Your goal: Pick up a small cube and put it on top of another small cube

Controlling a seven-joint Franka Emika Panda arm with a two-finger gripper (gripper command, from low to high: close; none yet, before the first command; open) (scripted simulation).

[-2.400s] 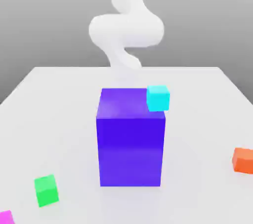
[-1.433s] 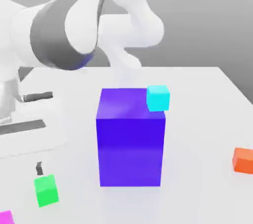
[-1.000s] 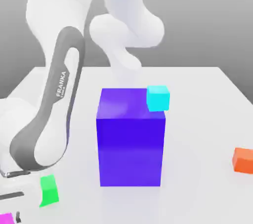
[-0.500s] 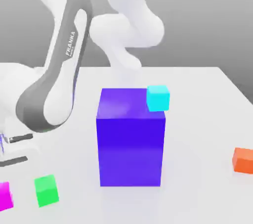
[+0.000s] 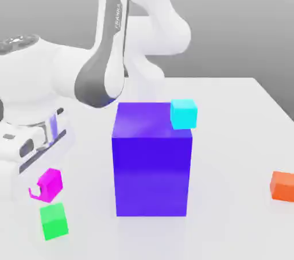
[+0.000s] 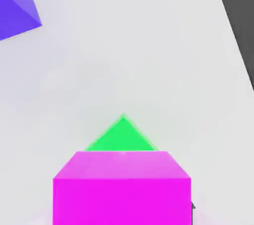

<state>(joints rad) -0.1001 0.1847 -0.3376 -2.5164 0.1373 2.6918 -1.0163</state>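
The bench [image 5: 229,115] is a pale grey-white slab that fills the lower half of the exterior frame, with a grey backdrop above it. The arm [image 5: 109,52] comes down from the top centre, bends through a dark grey elbow left of centre, and ends in a white hand at the left edge of the frame.

The blue block [image 5: 152,158] stands upright at the centre of the frame, by far the largest object on the bench; a corner of it shows at the upper left of the hand view [image 6: 15,5]. The cyan cube [image 5: 184,113] sits at the block's upper right corner as seen here, just beside or on its top. The orange cube [image 5: 282,185] lies on the bench at the right edge, well apart from the rest.

The gripper [image 5: 45,187] hangs at the lower left of the exterior frame, its fingers closed on the pink cube [image 5: 49,184], which is lifted off the bench and tilted. In the hand view the pink cube [image 6: 122,189] fills the lower middle, close to the camera.

The green cube [image 5: 54,221] rests on the bench just below the pink cube in the exterior frame, not touching it; in the hand view its corner [image 6: 122,137] pokes out from behind the pink cube.
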